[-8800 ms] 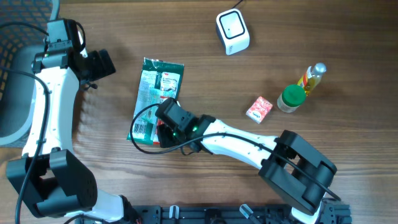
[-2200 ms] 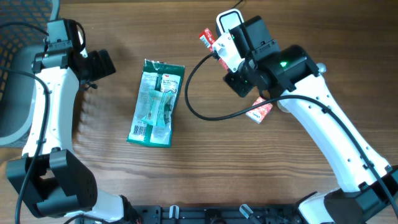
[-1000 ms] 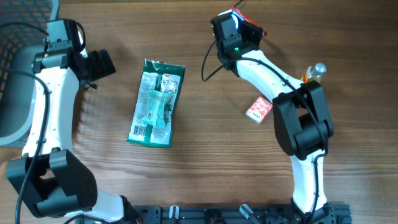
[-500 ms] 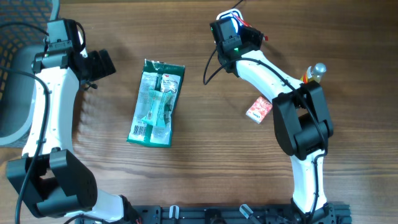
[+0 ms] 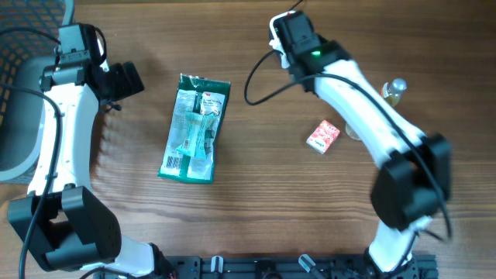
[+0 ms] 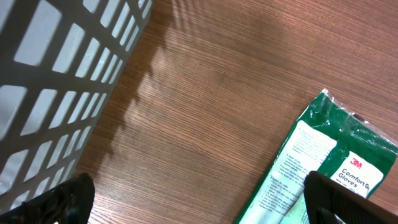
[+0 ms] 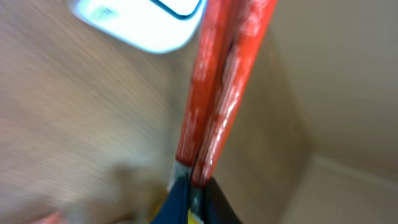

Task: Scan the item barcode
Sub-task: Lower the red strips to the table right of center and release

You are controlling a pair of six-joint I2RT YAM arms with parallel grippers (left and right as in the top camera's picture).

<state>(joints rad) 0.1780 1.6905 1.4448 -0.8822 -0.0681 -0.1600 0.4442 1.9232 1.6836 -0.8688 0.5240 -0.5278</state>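
The right pincer [image 7: 189, 194] is clenched on the lower end of a red packet [image 7: 217, 93]. In the blurred right wrist view the packet shows edge-on as a thin strip. Its long axis runs from the pincer at the bottom middle of the frame up to the upper right, with the free end pointing away from the fingers. A white scanner [image 7: 140, 22] sits in the upper left of that view, its rounded edge just beside the packet; whether they touch cannot be told.

From overhead, the right arm [image 5: 349, 77] reaches to the upper centre of the frame, and its wrist hides both packet and pincer.

The left pincer [image 6: 202, 202] is released, its fingertips [image 6: 62, 199] wide apart over bare bench [image 6: 205, 93], beside a grey basket [image 6: 50, 74]. A green glove pack [image 5: 194, 128] lies flat at centre left, long axis roughly top to bottom. A small red-and-white box [image 5: 323, 136] lies right of centre.
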